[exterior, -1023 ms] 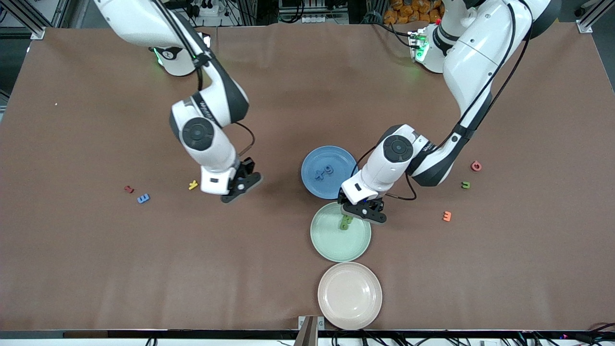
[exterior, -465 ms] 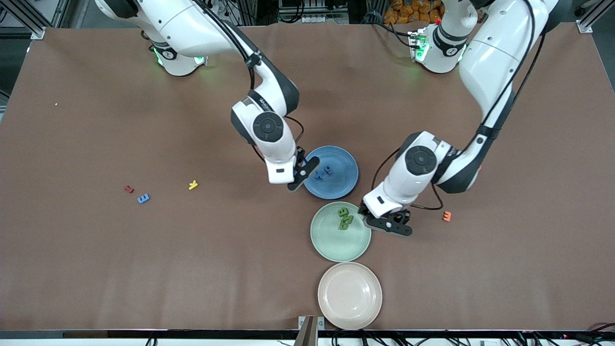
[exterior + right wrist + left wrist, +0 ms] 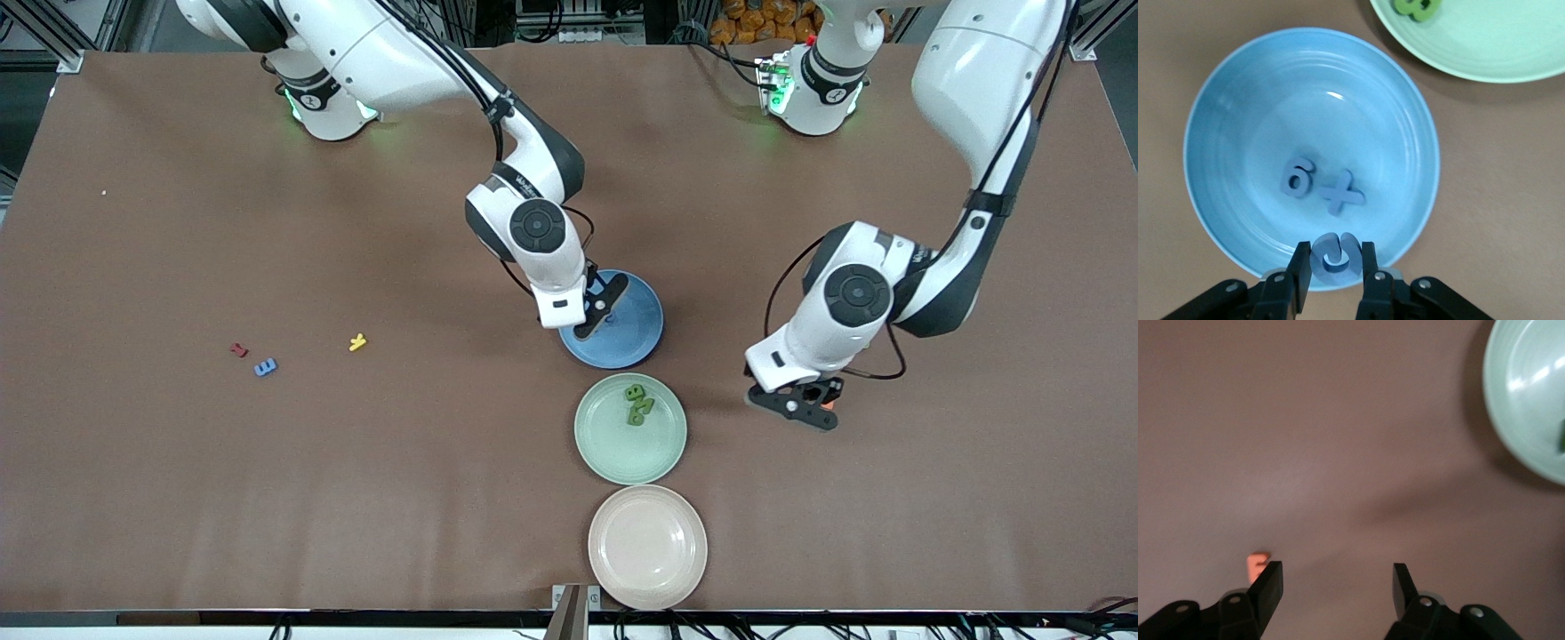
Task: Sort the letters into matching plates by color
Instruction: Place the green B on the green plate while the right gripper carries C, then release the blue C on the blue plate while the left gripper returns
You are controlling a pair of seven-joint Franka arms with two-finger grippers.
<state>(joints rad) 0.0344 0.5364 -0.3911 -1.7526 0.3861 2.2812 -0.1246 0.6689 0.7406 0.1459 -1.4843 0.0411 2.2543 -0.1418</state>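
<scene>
I see a brown cloth-covered table [image 3: 267,498] that fills almost the whole front frame; along the top edge there are metal frame posts and cables.

At the centre of the frame, the right gripper [image 3: 597,307] is over the blue plate [image 3: 636,333]. In the right wrist view its fingers are closed on a blue curved letter [image 3: 1335,256], held above the plate's rim. Inside this plate lie a blue digit 6 [image 3: 1297,177] and a blue plus-shaped piece [image 3: 1340,194], side by side and almost touching.

Just below the blue plate in the front frame is the mint green plate [image 3: 613,444]. It holds green letters [image 3: 637,404] in a small cluster near its upper rim; I cannot tell how many they are. Below it, at the bottom edge, is the pinkish-beige plate [image 3: 647,547].

The left gripper [image 3: 796,404] is at the right of the centre, over bare table beside the green plate. Its fingers stand apart with nothing between them, as the left wrist view shows. An orange letter [image 3: 1257,564] lies on the cloth just beside one finger.

At the left of the front frame, well apart from the plates, three small pieces lie on the cloth: a red letter [image 3: 238,350], a blue letter E [image 3: 265,366] just beside it, and a yellow letter Y [image 3: 357,341].
</scene>
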